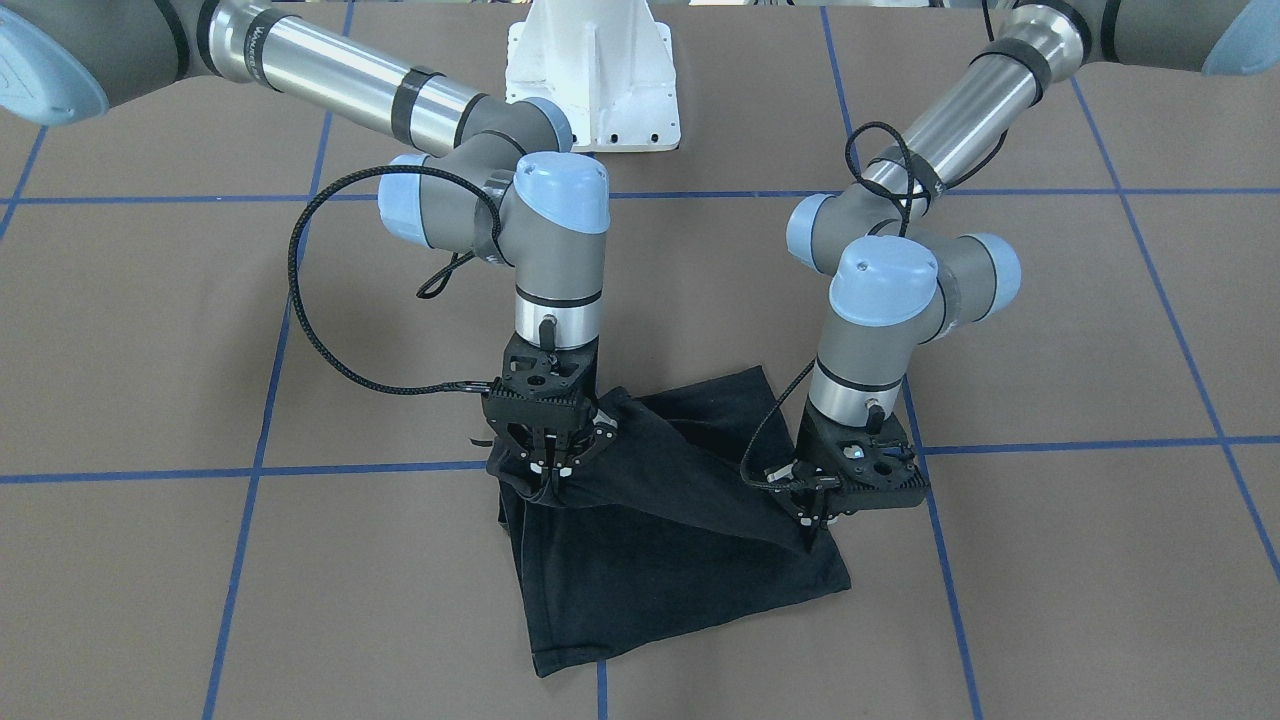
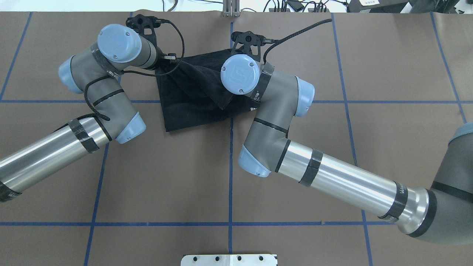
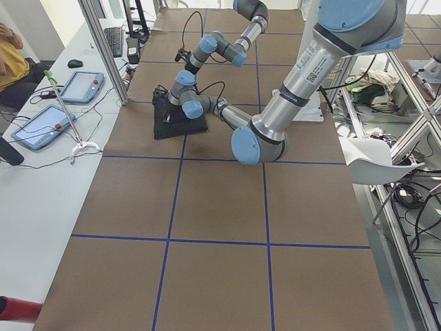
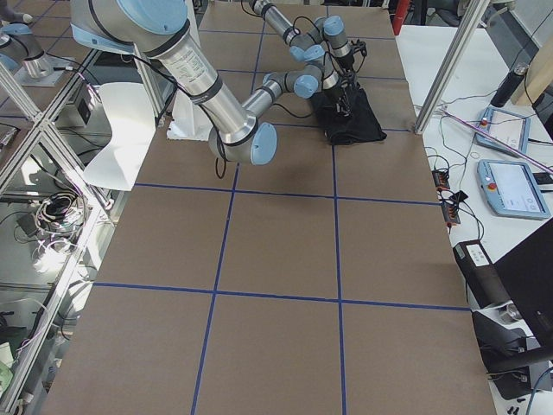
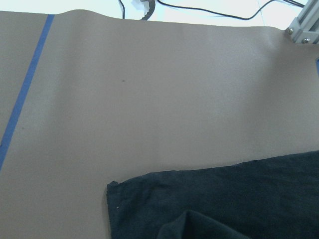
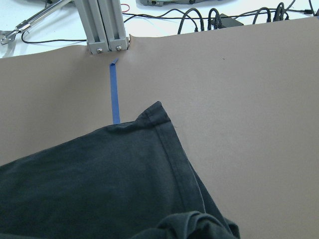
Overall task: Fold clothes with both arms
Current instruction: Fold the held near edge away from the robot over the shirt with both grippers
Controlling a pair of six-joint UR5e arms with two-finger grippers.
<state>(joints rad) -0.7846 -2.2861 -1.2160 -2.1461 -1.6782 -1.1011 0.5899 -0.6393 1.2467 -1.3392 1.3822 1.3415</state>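
The shirt (image 2: 192, 96), at the table's (image 2: 166, 177) far edge, is clamped by the left gripper (image 1: 813, 514) and right gripper (image 1: 547, 476), partly hidden overhead by wrists (image 2: 240, 74). The table is gridded with blue tape (image 2: 230, 166); tablets (image 3: 79, 86) lie beside.

UR mark on blue joint cap (image 2: 239, 75) of right arm (image 2: 332, 177); tube lettering (image 2: 401, 192), left arm (image 3: 275, 117) sticker (image 3: 310, 65) too small to read

Black T-shirt (image 1: 660, 560); brown table (image 1: 130, 330) with blue grid lines (image 1: 150, 476).
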